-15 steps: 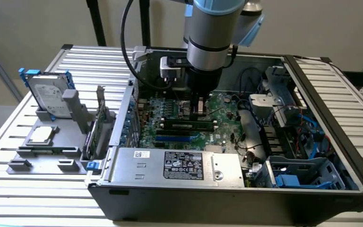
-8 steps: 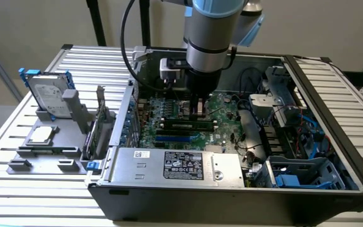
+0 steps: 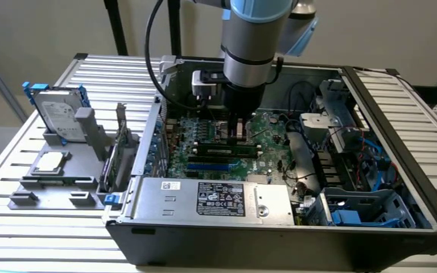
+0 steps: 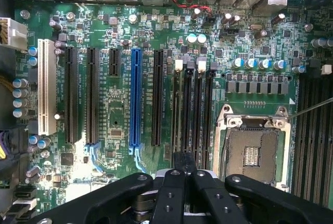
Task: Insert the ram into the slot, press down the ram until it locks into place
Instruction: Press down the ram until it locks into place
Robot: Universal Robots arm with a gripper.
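1. Your gripper [image 3: 240,135] hung clenched, fingertips together, low over the motherboard [image 4: 119,115].
2. The ram [image 3: 222,150] stood edge-up in the slot [image 3: 226,155], near the blue slot [image 3: 211,168], just beside your gripper.

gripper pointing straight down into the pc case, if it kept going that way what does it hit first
Most likely the bank of four black RAM slots on the motherboard, directly below the gripper beside the CPU socket. In the exterior view a ram lies near there, so depth is uncertain.
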